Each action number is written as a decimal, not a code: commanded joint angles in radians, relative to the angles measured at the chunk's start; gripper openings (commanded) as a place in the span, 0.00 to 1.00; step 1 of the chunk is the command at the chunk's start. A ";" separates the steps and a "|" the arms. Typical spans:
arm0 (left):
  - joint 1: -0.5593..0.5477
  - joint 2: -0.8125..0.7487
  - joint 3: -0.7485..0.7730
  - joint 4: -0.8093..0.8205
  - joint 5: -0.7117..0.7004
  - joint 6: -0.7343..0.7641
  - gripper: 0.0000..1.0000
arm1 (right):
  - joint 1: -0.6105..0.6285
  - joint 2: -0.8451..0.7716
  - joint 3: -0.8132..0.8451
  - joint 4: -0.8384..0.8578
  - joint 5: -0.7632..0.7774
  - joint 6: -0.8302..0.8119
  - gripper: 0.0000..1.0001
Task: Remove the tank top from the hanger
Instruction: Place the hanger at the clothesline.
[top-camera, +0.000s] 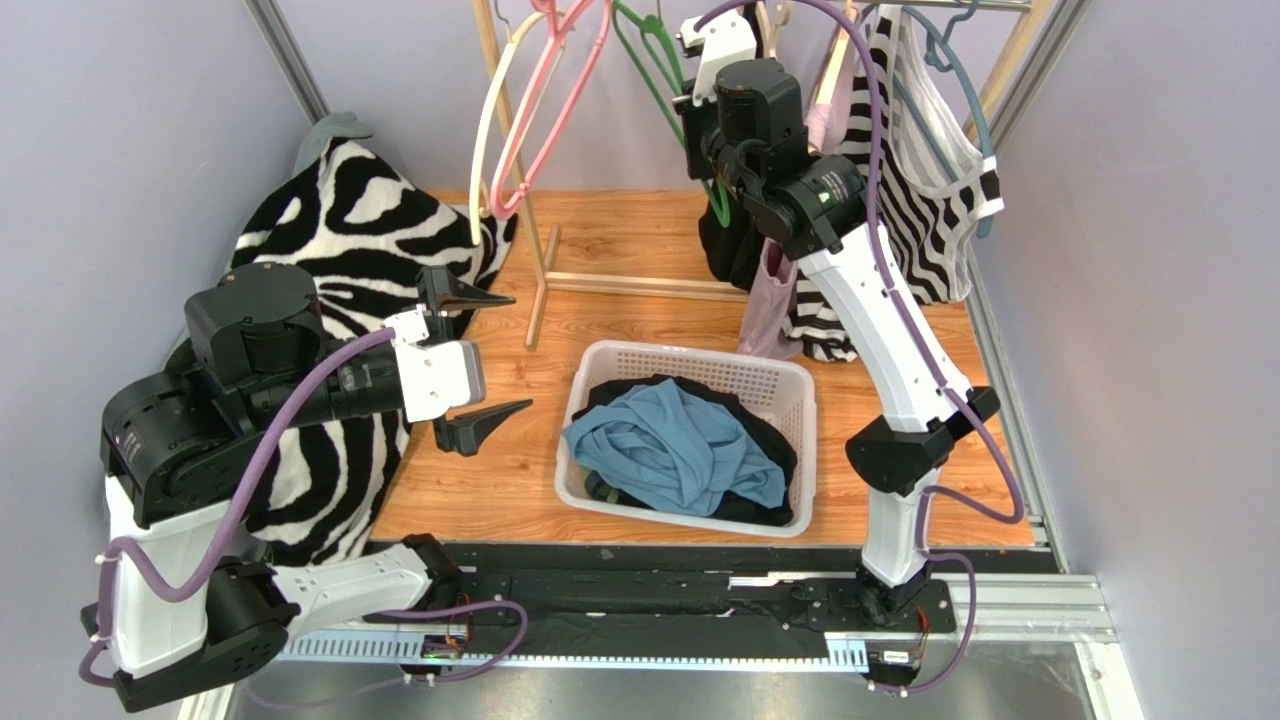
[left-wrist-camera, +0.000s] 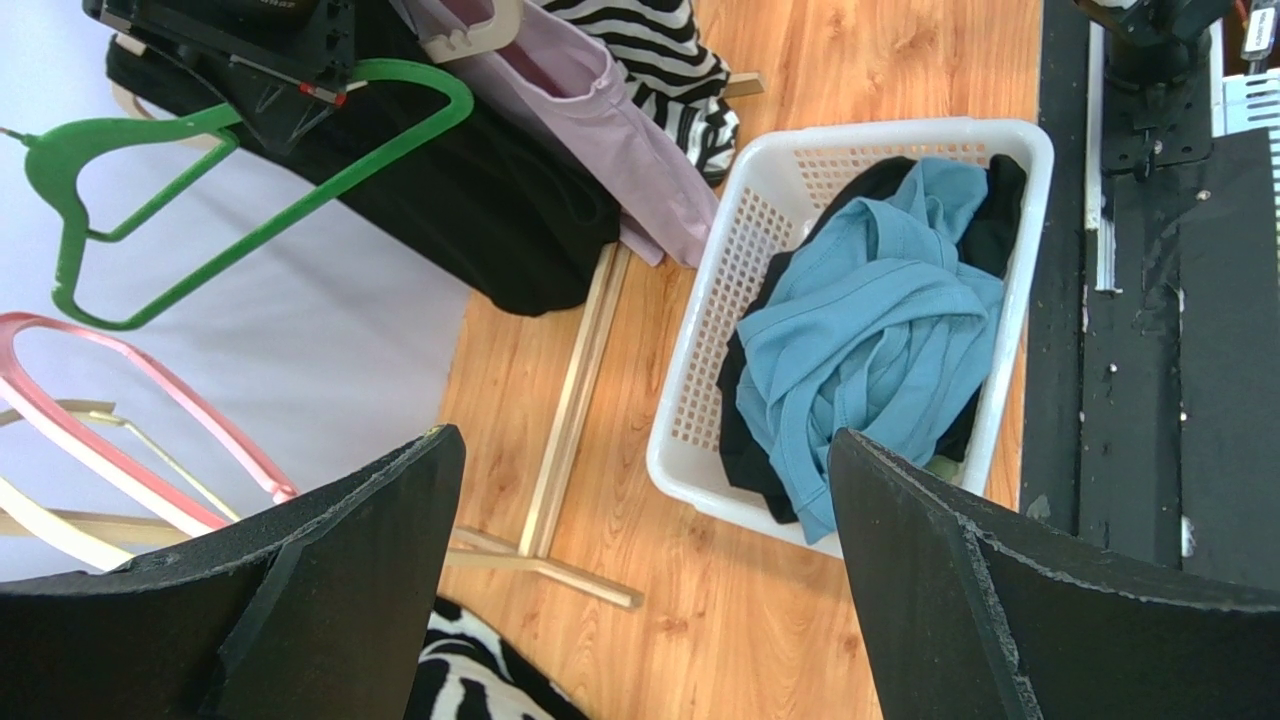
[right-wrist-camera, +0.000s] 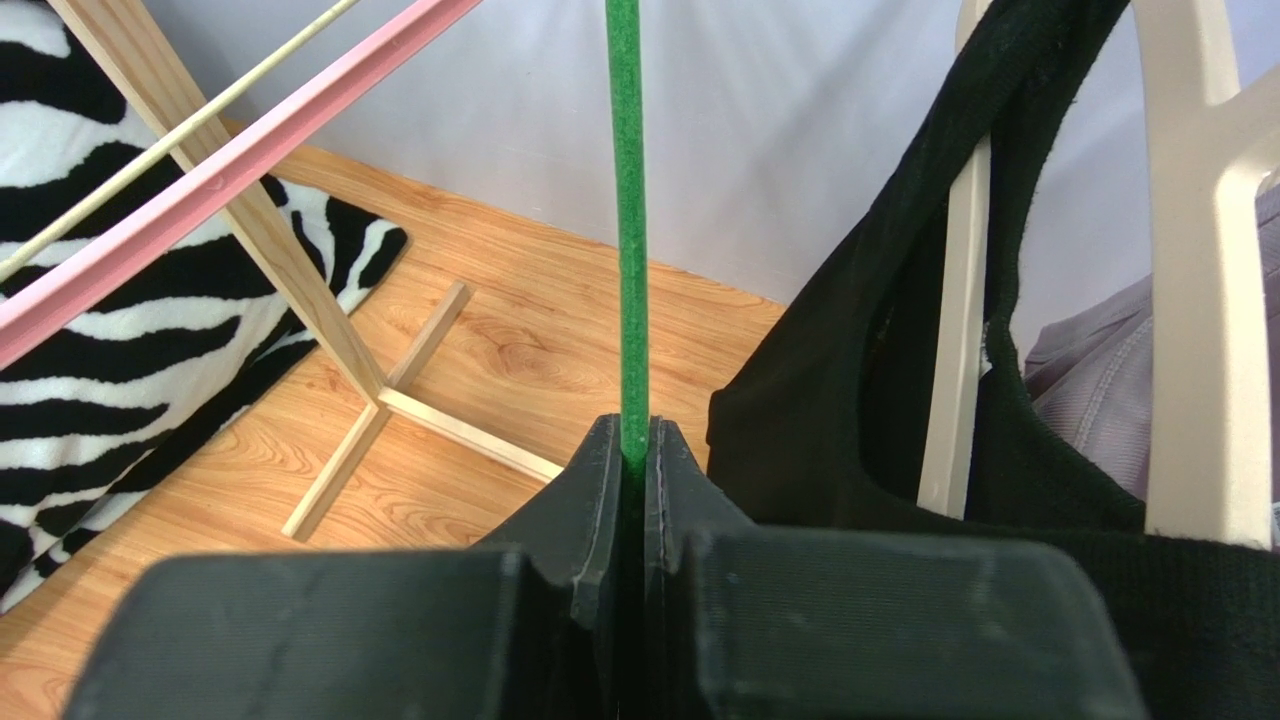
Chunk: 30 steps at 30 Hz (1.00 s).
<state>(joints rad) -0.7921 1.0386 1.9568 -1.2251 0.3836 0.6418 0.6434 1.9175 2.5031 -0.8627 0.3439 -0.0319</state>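
My right gripper (top-camera: 700, 135) is raised at the clothes rack and shut on the thin rod of a bare green hanger (right-wrist-camera: 627, 225), the jaws (right-wrist-camera: 634, 435) pinching it. The green hanger (left-wrist-camera: 226, 195) carries no garment. Right beside it a black tank top (right-wrist-camera: 842, 405) hangs on a cream hanger (right-wrist-camera: 1202, 270); it also shows in the top view (top-camera: 729, 248). My left gripper (top-camera: 496, 360) is open and empty, raised at the left, well apart from the rack, with floor between its fingers (left-wrist-camera: 639, 450).
A white basket (top-camera: 684, 357) with blue and black clothes stands mid-floor. A lilac garment (top-camera: 769, 308) and a zebra-striped one (top-camera: 917, 195) hang on the rack. Pink and cream empty hangers (top-camera: 519, 105) hang at the left. A zebra cloth (top-camera: 361, 210) lies left. The rack's wooden foot (top-camera: 631, 282) crosses the floor.
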 joint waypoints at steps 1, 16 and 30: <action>-0.001 -0.008 -0.007 0.003 0.015 -0.011 0.99 | -0.010 0.014 -0.003 0.028 -0.014 0.032 0.00; 0.001 -0.006 -0.024 0.003 0.018 -0.008 0.99 | 0.079 0.067 0.054 0.109 0.053 -0.014 0.00; 0.001 0.001 -0.038 0.004 0.012 -0.008 0.99 | 0.104 -0.001 -0.012 0.070 0.102 -0.026 0.17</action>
<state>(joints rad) -0.7921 1.0355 1.9263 -1.2385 0.3866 0.6415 0.7414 1.9953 2.5313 -0.7872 0.4095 -0.0383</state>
